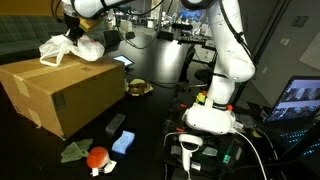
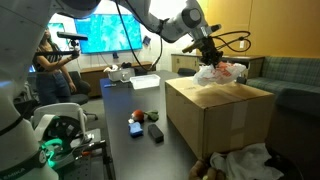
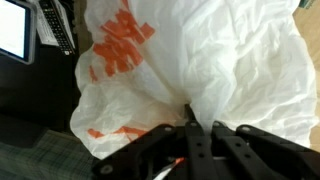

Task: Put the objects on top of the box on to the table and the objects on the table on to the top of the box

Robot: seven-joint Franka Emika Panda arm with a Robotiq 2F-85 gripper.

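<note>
- The gripper (image 3: 195, 128) is pinched shut on a fold of the white, orange-printed plastic bag (image 3: 200, 60).
- In both exterior views the bag sits at the far edge of the box (image 1: 60, 92) top, directly under the fingers, with no clear long axis.
- Bare table (image 1: 155, 115) lies past the box's side edge, toward the robot's base.
- The likely move is to open the gripper and leave the bag on the box top.

I can read only "EMIKA" on the robot's base here. The white plastic bag (image 3: 235, 70) carries orange print, but its creases break the print up beyond reading. The box (image 1: 60, 95) shows no legible label, and the big screen (image 2: 110, 30) in an exterior view is too small for words.
</note>
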